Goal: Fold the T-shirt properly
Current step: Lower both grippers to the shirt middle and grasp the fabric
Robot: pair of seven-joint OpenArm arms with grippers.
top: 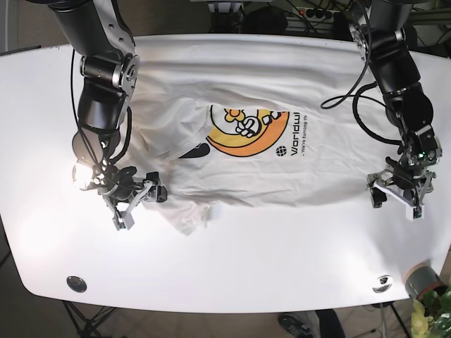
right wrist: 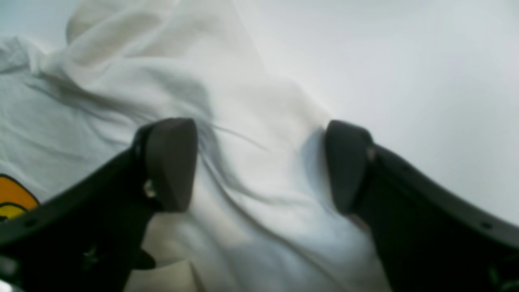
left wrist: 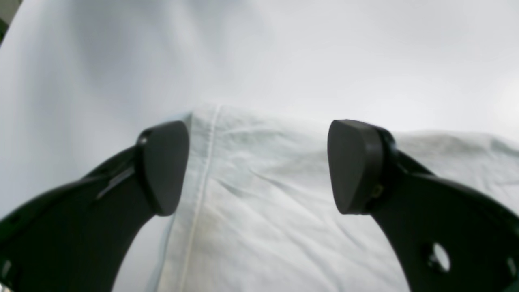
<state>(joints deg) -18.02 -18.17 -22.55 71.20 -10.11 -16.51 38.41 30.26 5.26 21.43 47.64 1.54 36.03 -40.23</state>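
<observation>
Currently the shirt [top: 268, 151] lies spread across the white counter [top: 232, 260], print side up, its long axis running across the base view from one arm to the other. It is rumpled, and the end under the right arm is bunched.

Right jaws [top: 135, 199]: wide, holding nothing. They sit at the bunched edge on the base view's left. In the right wrist view the right jaws [right wrist: 259, 166] straddle a raised ridge of cloth [right wrist: 243, 134]; the ridge runs away from the camera between the two pads, with bare counter off to one side. Whether the pads touch the cloth I cannot tell.

Left jaws [top: 396, 191]: also wide, empty. They sit at the opposite end, on the base view's right. In the left wrist view the left jaws [left wrist: 259, 166] bracket a shirt corner; a stitched seam [left wrist: 204, 162] runs just inside one pad, and the cloth edge lies just ahead of the pads, counter beyond it.

Judgement: each arm is nearest its own end, so a two-arm pick is set up. Cloth lies below and between both sets of jaws; descent then closing seems to be what is needed. Risk: the right side may catch several layers.
</observation>
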